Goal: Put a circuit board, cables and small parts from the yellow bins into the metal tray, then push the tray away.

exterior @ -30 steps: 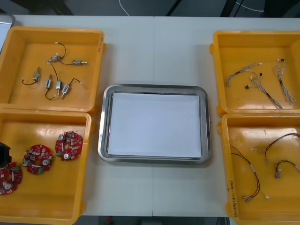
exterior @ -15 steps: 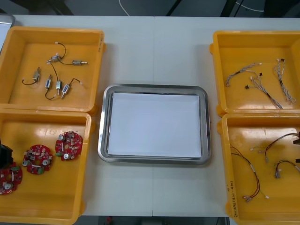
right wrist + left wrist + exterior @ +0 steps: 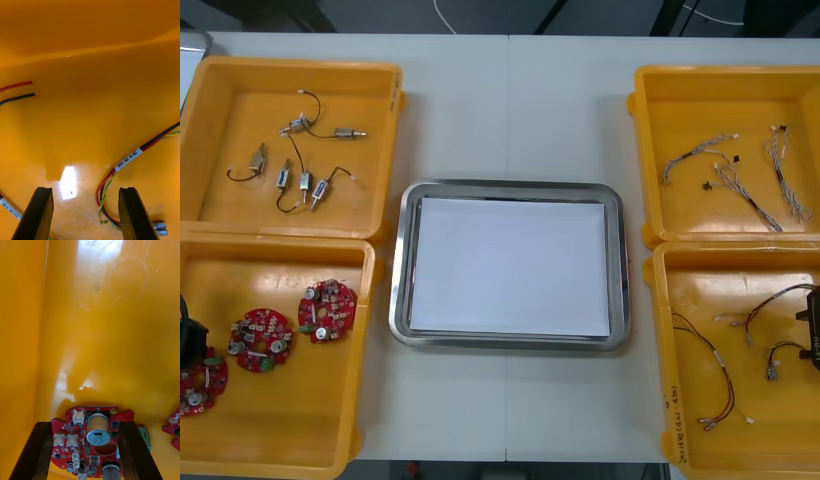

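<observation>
Circuit board (image 3: 71,438) sits ungripped inside the wide-open left tool (image 3: 84,423); right tool (image 3: 84,189), open and empty, straddles a red-yellow cable (image 3: 127,159).

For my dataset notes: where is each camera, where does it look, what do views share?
Front: above arms, steeply down at the table; left tool, right tool at its sides.
Left wrist: into left near bin; open fingers flank a round red circuit board.
Right wrist: into right near bin; open fingers by a red and yellow cable.
Shared: front shows that board too.
</observation>
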{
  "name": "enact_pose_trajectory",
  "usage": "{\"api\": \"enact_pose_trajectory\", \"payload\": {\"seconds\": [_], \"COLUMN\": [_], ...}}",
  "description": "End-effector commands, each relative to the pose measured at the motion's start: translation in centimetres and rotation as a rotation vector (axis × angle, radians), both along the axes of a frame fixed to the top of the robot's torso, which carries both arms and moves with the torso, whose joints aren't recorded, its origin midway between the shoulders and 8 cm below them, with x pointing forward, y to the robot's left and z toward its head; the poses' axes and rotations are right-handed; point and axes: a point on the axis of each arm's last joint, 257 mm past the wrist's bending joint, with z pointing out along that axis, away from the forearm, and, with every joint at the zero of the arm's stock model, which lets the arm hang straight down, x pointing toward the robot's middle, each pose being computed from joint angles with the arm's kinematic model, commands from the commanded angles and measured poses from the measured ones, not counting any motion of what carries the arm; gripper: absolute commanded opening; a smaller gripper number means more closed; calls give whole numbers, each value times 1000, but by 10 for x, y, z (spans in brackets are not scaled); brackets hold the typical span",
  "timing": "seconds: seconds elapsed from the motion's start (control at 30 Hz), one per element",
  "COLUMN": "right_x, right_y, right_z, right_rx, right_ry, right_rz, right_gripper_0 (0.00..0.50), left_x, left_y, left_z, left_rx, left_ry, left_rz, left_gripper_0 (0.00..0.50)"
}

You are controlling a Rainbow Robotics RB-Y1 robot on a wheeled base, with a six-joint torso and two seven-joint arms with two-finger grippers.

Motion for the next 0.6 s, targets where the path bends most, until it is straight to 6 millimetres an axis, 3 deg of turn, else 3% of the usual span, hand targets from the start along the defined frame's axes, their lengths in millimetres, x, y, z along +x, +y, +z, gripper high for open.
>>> {"api": "enact_pose_trajectory", "payload": {"seconds": [0.03, 0.23, 0.27, 0.33, 0.37, 0.4, 0.43, 0.6], "right_x": [-11, -12, -13, -14, -15, -16, -16, -18], "right_y": [8, 7, 7, 7, 6, 6, 5, 3], "right_z": [-16, -22, -23, -25, -26, -27, -28, -33], "right_rx": [15, 4, 3, 1, -1, -3, -4, -13], "right_ry": [14, 1, 1, 3, 3, 1, 0, -16], "right_rz": [-19, -17, -17, -16, -16, -17, -17, -14], "right_gripper_0": [500, 500, 500, 500, 500, 500, 500, 500], "left_x": [-13, -14, -14, -14, -14, -14, -14, -12], "left_y": [16, 16, 16, 17, 16, 15, 15, 13], "left_z": [-2, -4, -4, -4, -4, -5, -5, -8], "left_rx": [70, 68, 69, 69, 69, 66, 65, 73], "left_ry": [44, 41, 41, 41, 38, 39, 39, 34], "left_rz": [-69, -73, -75, -72, -74, -74, -72, -82], "left_gripper_0": [500, 500, 481, 292, 155, 55, 4, 0]}}
